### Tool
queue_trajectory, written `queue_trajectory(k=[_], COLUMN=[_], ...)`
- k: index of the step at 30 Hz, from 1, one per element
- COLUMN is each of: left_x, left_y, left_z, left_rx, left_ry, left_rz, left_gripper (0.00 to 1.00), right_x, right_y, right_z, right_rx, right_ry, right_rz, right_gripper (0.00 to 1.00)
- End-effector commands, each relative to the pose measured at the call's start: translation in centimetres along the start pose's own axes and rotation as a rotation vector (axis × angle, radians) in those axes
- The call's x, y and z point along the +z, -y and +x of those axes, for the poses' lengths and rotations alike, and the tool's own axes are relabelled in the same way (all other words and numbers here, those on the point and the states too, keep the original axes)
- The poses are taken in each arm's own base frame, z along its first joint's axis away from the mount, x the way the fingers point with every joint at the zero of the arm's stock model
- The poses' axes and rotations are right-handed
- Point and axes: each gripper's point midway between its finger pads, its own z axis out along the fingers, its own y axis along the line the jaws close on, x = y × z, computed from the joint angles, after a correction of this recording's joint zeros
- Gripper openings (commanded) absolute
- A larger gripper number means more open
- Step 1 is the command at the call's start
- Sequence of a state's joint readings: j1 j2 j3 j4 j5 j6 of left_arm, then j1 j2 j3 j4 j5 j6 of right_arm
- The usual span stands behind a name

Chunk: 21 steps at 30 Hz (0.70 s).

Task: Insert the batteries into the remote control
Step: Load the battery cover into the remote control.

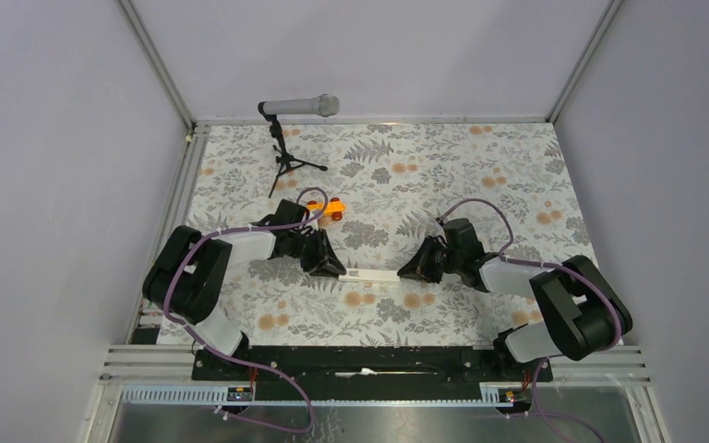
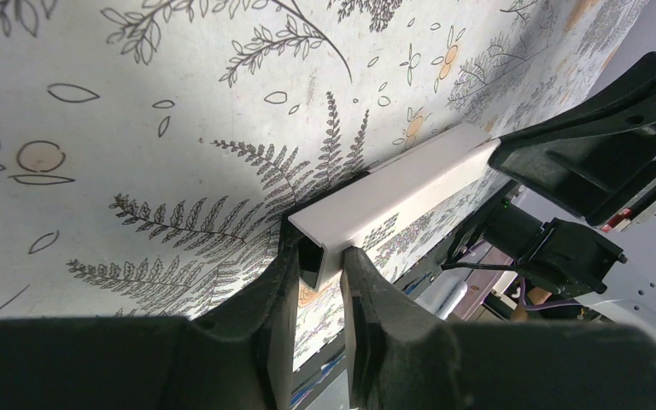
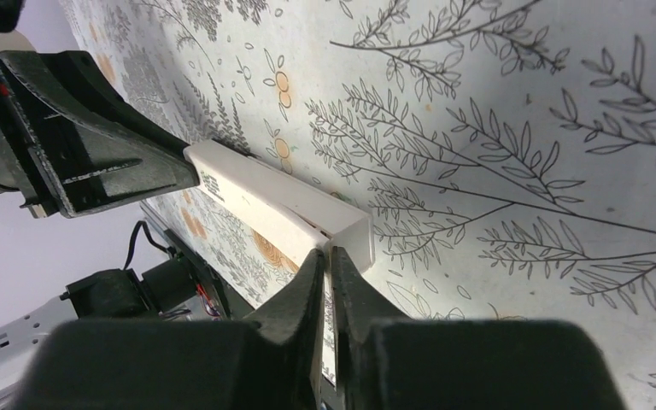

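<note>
Two grippers, one slim white remote control (image 1: 374,274) stretched between them.
Across the floral table (image 1: 480,175), the grey microphone (image 1: 300,106) stands well beyond the remote control, and the orange toy car (image 1: 332,209) sits just beyond its left end. My left gripper (image 2: 331,260) is clenched across that left end. My right gripper (image 3: 326,260) is pinched almost flat on a thin white lip at the other end, which I take for the back cover (image 3: 333,224). I judge this is cover removal: I'd keep the left grip firm and draw the lip straight along the remote control, no twisting. The batteries show in no view.
</note>
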State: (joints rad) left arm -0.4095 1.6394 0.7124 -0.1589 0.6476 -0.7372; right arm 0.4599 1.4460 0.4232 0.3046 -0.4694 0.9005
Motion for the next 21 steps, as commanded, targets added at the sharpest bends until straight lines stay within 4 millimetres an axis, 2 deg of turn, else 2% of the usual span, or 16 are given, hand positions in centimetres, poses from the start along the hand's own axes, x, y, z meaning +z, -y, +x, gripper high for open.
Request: queue_trajectory(k=[1,4,6,13,18,21], left_x=[0.9,1.0,1.1,1.9,2.2,2.2], left_y=[-5.9,-5.8,-5.5,-4.7,-4.5,-4.7], left_z=[1.3,1.2,1.3,2.0,2.0,1.9], left_rx=[-0.037,-0.036,-0.034,-0.016,-0.012,-0.012], left_ry=[-0.009,-0.01,-0.013,-0.038,-0.037,-0.03], left_rz=[-0.241,-0.233,-0.22,-0.197,-0.199,-0.208], left_gripper=[0.06,0.06,0.07,0.08,0.08,0.14], right_x=[0.1,0.2,0.3,0.6,1.0,1.4], right_y=[7.4,7.5,6.8,3.7,4.5,4.9], right_z=[2.1,2.8,2.9,3.2,3.4,3.2], right_rx=[0.013,0.002,-0.019,-0.079,-0.081,-0.063], right_ry=[-0.026,-0.043,-0.051,-0.099,-0.134,-0.133], right_rz=[0.269,0.236,0.183,0.024,0.071,0.106], right_gripper=[0.04,0.01,0.03,0.29,0.44,0.48])
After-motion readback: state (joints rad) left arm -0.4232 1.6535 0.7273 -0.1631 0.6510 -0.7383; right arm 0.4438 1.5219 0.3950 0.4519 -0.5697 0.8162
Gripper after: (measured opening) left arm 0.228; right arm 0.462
